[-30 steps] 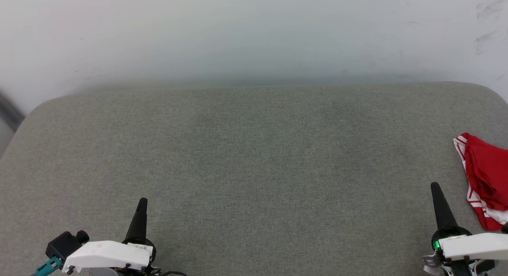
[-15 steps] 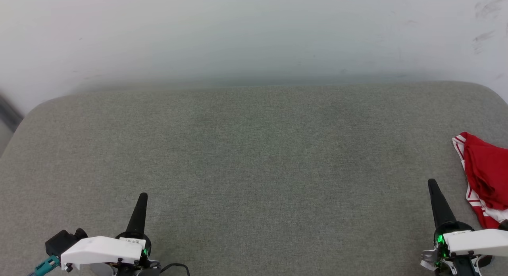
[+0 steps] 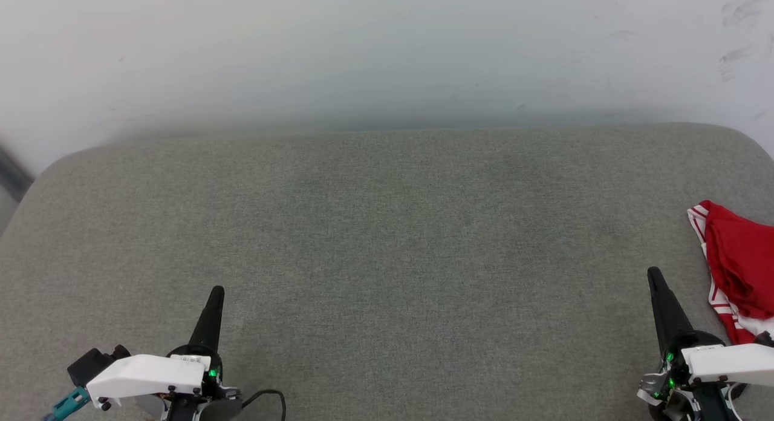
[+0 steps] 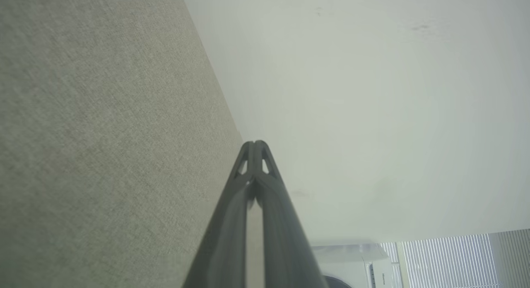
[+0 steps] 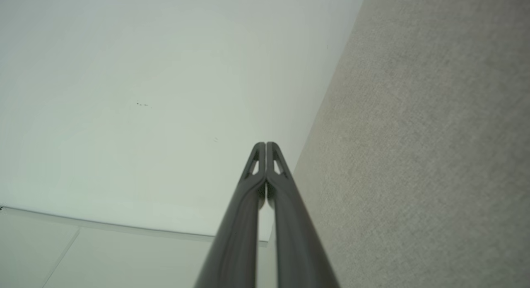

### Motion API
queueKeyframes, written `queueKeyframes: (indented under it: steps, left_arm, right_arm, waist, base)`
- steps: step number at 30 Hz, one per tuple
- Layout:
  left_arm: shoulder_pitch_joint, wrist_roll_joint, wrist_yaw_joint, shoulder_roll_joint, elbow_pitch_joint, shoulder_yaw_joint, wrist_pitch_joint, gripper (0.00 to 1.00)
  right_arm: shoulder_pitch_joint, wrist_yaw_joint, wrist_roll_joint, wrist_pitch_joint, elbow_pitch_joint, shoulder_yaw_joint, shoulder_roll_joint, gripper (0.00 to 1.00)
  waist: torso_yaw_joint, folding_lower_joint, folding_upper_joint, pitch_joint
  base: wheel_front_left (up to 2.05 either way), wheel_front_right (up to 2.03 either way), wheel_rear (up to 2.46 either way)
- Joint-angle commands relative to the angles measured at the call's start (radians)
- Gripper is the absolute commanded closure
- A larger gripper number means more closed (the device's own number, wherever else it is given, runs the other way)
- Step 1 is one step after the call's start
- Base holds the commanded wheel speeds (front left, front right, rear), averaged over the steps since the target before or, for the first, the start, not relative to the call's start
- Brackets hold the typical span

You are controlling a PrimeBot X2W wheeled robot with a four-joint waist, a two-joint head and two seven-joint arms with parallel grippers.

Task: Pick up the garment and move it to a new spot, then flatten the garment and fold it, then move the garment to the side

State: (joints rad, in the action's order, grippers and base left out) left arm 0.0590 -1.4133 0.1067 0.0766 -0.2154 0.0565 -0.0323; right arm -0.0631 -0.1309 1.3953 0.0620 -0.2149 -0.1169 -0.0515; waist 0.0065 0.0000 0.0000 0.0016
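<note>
Noted slight forward creep of left gripper (image 3: 215, 293) and right gripper (image 3: 653, 273); jaws of both pressed together, empty. Garment (image 3: 741, 257) bunched at cushion's (image 3: 387, 227) right edge, untouched. Pickup not begun.

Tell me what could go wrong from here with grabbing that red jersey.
The garment lies bunched at the head view's right edge, partly cut off, so a grasp there may be poorly seen. The right gripper beside it is shut; unless it opens, it may push the cloth. A pinch in that heap could catch several layers, hampering flattening.
</note>
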Motion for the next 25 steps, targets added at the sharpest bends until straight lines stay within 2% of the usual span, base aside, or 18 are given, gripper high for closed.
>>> queueKeyframes:
  steps: [1,25]
  left_arm:
    - [0.02,-0.021,0.008,0.0,0.001,0.005,-0.005,1.0]
    - [0.053,-0.211,0.025,-0.005,-0.028,0.028,-0.056,1.0]
  right_arm:
    - [-0.022,0.0,0.021,0.005,0.0,0.001,0.001,1.0]
    - [-0.05,0.0,0.205,0.052,-0.03,0.003,0.002,1.0]
  waist:
    - [0.0,0.0,0.0,0.0]
    - [-0.006,0.0,0.0,0.001]
  base:
    - [0.0,0.0,0.0]
    - [0.0,0.0,0.0]
